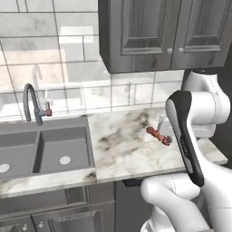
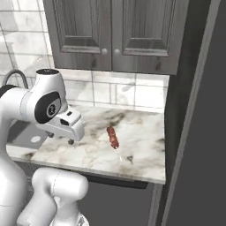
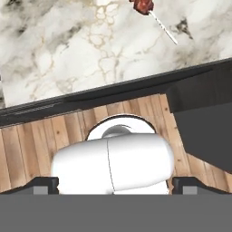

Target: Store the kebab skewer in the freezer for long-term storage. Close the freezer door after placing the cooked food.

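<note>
One kebab skewer lies near the counter edge.

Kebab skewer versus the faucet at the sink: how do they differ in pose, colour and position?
The kebab skewer lies flat on the marble counter; the faucet stands upright behind the sink. The skewer carries reddish-brown meat on a thin pale stick; the faucet is grey metal with a curved neck. The skewer sits near the counter's right end, the faucet at the left. Nothing grips either one.

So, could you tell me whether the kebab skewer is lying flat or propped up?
Lying flat: the kebab skewer rests lengthwise on the marble counter, bare stick pointing toward the front edge.
</note>
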Motion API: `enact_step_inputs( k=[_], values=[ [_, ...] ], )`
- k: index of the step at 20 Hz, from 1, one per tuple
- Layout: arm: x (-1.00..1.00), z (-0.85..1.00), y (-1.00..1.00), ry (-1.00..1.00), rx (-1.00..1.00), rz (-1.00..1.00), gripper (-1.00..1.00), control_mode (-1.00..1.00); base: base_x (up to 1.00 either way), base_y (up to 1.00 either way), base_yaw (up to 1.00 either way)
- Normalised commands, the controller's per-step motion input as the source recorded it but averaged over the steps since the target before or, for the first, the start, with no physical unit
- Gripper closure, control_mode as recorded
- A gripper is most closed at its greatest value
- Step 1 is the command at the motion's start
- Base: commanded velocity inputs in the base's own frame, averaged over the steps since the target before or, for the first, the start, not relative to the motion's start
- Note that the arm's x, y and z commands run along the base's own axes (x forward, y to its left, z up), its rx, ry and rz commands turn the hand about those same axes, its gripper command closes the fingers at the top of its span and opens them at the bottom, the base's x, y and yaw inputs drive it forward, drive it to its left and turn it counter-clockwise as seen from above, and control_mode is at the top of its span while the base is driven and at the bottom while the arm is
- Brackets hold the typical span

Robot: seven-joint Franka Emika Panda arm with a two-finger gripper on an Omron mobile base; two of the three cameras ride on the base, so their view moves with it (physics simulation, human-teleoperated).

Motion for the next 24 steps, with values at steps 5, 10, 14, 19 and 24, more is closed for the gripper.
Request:
enact_step_inputs(
  k=[5, 10, 14, 19, 24],
  values=[
    [0.00, 0.00, 0.00, 0.00, 0.00, 0.00, -1.00, 1.00, 0.01, -0.60, 0.00],
    [0.00, 0.00, -0.02, 0.00, 0.00, 0.00, -1.00, -1.00, 0.01, -0.16, 0.00],
    [0.37, -0.02, 0.08, 0.00, -0.03, -0.05, -1.00, -1.00, 0.00, 0.00, 0.00],
    [0.69, -0.19, 0.00, -0.06, 0.00, 0.00, -1.00, -1.00, 0.00, 0.00, 0.00],
    [0.46, -0.25, -0.10, -0.04, -0.03, 0.01, -1.00, -1.00, 0.00, 0.00, 0.00]
  ],
)
